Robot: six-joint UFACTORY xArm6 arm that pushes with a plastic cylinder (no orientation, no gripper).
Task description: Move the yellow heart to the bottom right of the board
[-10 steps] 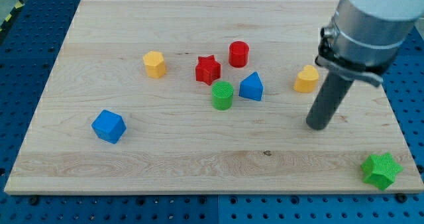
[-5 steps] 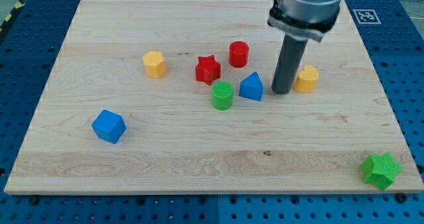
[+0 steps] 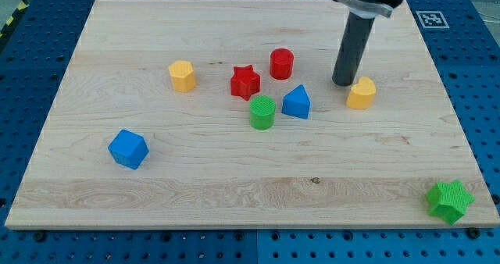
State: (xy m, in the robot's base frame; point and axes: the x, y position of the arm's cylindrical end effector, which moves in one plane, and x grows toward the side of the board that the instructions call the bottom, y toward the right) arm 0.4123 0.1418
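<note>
The yellow heart (image 3: 361,93) lies on the wooden board (image 3: 234,194) right of centre, in its upper half. My tip (image 3: 342,83) rests on the board just to the heart's upper left, close to it or touching it; I cannot tell which. The dark rod rises from there to the view's top edge. A green star (image 3: 449,201) sits at the board's bottom right corner.
A blue triangular block (image 3: 296,102) and a green cylinder (image 3: 262,112) lie left of the heart. A red cylinder (image 3: 281,63) and a red star (image 3: 244,81) lie above them. A yellow hexagon (image 3: 182,75) is at upper left, a blue cube (image 3: 128,148) at lower left.
My tip moved from below right of the yellow heart, round its left side, up to its upper left. No block has visibly moved.
</note>
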